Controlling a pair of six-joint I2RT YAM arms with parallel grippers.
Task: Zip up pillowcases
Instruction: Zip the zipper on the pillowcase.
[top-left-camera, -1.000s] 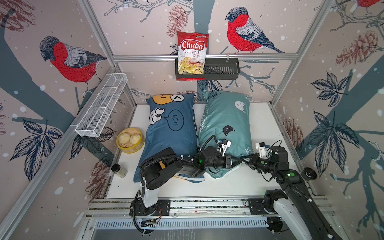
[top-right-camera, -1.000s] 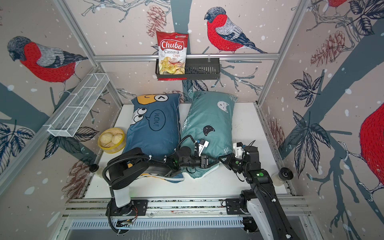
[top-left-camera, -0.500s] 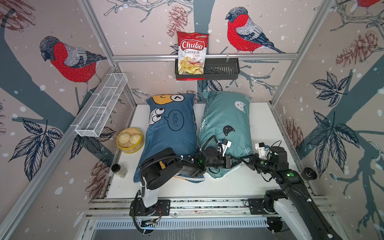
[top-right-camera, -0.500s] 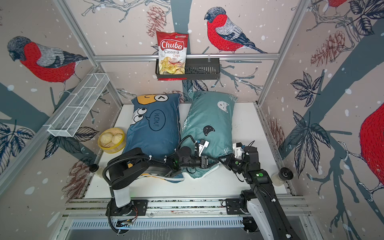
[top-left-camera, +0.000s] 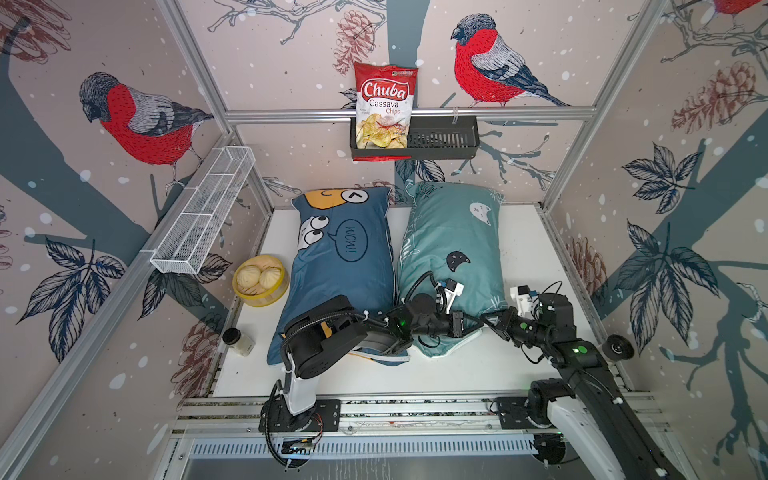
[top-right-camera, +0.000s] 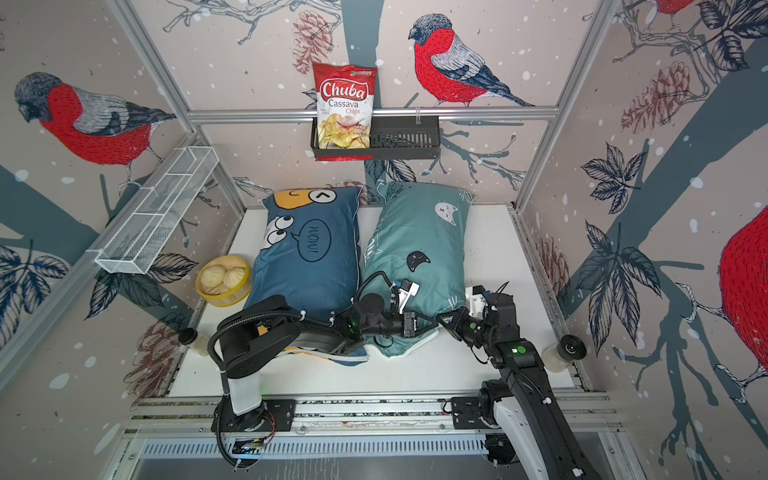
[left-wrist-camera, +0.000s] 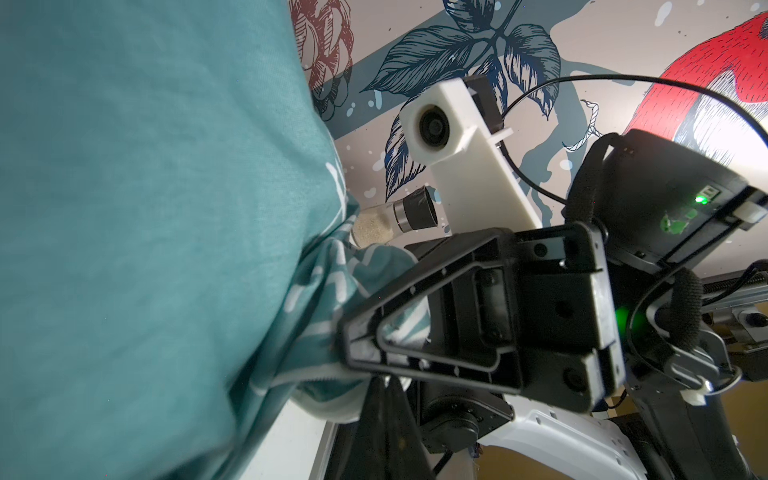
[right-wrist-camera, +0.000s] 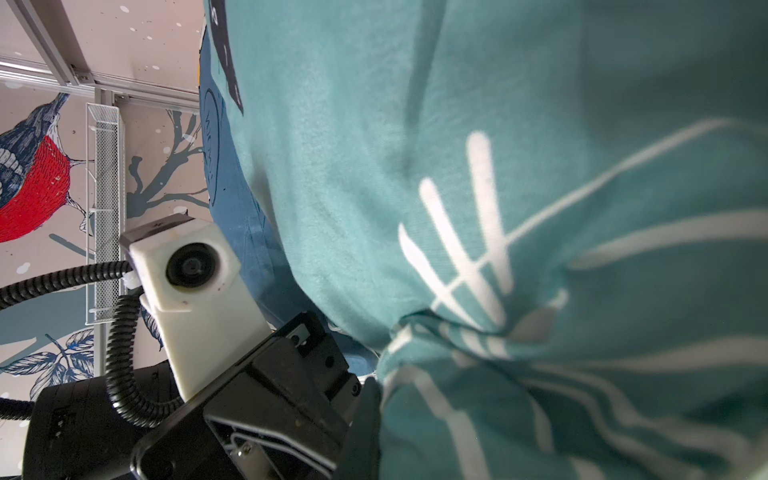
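Teal pillow (top-left-camera: 453, 241) lies on the table (top-left-camera: 525, 249) touching the blue pillow (top-left-camera: 345, 282), its white-edged end toward the robot, apparently so both arms can reach the zip. On the side away from the blue pillow, the right gripper (left-wrist-camera: 355, 355) pinches teal corner fabric, seemingly to keep the seam taut. The left gripper (top-left-camera: 469, 328) is closed at the hem, and whether it holds the zip pull is hidden.

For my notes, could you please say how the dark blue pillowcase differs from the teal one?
The dark blue pillowcase shows big cartoon faces; the teal pillowcase, small cat heads. The right gripper clamps the teal one's near end; the blue one is ungripped. Both lie side by side.
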